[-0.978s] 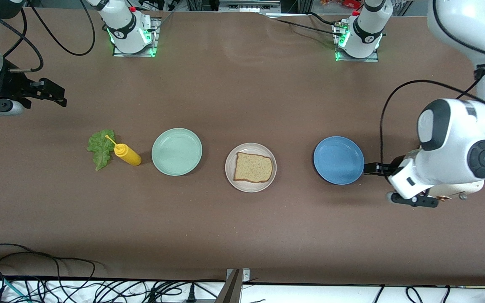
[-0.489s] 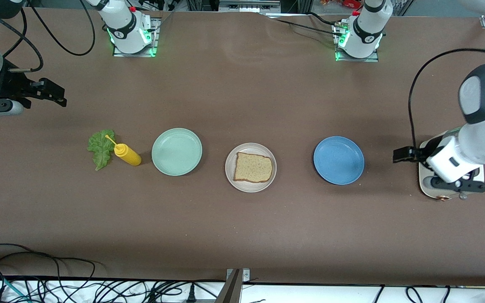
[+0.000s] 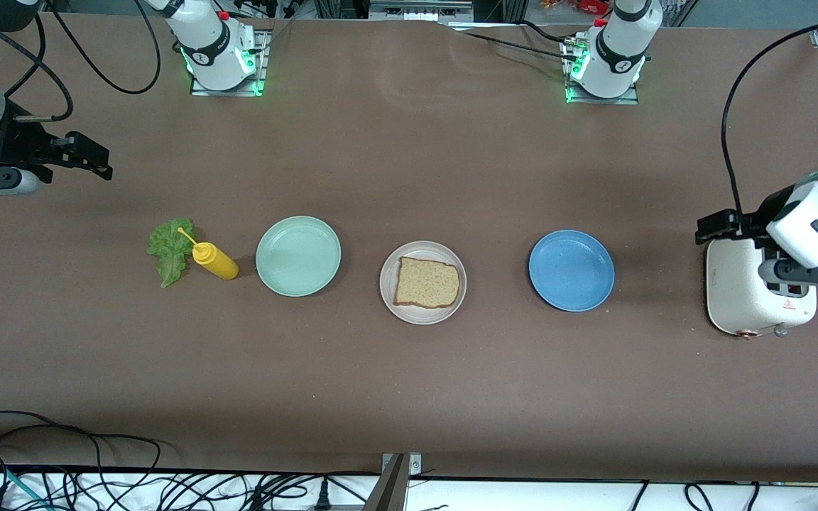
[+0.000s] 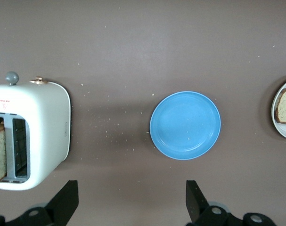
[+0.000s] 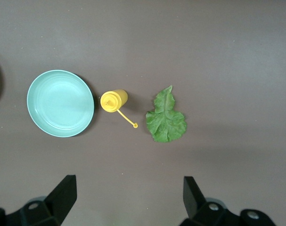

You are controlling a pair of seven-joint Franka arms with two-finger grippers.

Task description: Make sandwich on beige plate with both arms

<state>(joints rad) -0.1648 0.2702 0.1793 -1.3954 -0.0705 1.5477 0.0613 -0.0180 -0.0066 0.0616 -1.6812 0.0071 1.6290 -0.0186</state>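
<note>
Light is even and fairly bright across the brown table (image 3: pixel 409 390), falling from above. The plates cast only thin soft shadows: a dark crescent hugs the blue plate (image 3: pixel 571 270), and a broader faint smudge lies on the table beside it, toward the toaster (image 3: pixel 753 294). The toaster's white shell shows mild glare in the left wrist view. Green lamps glow at both arm bases. Crumbs near the blue plate appear crisp; nothing looks blurred.

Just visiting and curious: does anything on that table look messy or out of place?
Slightly. The lettuce lies on the bare table beside the yellow bottle, not on a plate, and crumbs dot the table between the toaster and the blue plate.
</note>
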